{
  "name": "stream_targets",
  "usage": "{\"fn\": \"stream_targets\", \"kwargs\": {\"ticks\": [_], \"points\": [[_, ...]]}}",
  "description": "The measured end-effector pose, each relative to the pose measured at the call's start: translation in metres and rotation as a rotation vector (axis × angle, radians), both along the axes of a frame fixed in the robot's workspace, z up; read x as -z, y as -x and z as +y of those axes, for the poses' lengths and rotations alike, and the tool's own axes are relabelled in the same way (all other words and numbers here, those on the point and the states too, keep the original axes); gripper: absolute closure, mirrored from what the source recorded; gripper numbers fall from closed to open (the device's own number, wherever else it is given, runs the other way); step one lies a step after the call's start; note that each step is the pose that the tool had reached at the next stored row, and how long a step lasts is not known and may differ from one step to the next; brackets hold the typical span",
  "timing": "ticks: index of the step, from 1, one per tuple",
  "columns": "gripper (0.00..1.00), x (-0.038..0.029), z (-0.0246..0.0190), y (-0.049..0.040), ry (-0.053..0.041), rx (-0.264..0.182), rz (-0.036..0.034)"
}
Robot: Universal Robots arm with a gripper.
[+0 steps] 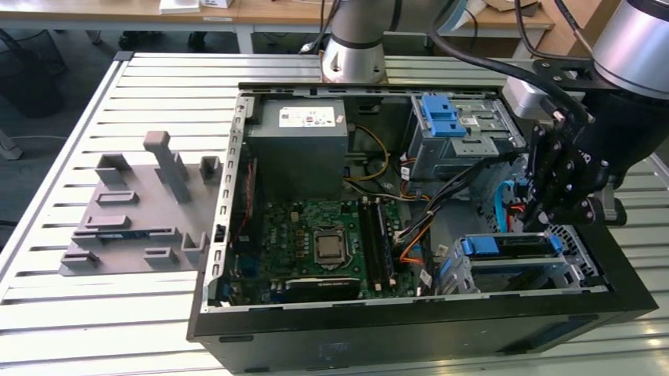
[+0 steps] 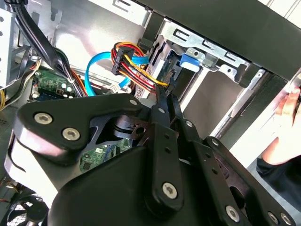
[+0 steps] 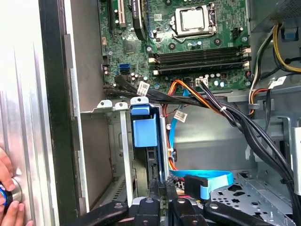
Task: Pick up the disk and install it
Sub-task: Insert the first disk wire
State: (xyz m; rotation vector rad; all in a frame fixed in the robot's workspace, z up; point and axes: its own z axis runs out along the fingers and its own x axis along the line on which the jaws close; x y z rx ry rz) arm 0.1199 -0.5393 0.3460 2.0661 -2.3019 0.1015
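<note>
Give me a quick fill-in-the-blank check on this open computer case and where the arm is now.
1. The gripper hangs above the drive cage at the exterior view's ___ end of the case.
2. The motherboard is ___ in colour.
3. The grey fixture lies on the table, ___ the case.
4. In the first wrist view, a person's ___ shows beside the case's outer wall.

Missing words: right; green; outside; hand.

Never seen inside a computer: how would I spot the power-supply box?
Find the open black computer case on the slatted table. In the exterior view, the power-supply box fills a corner beside the green motherboard. It alone is a plain grey block with a white sticker.
</note>
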Motion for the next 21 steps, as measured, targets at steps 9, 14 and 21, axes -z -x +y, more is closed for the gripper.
{"fn": "stream_targets", "kwargs": {"ticks": [9,14,21], "points": [[0.83,0.007,-0.0023,-0.0043,-0.0003,-0.002,0.0204],[0.83,0.008,-0.0034,-0.0049,-0.0001,-0.02,0.0206],[0.83,0.0095,-0.0051,-0.0055,-0.0003,-0.02,0.0227]]}}
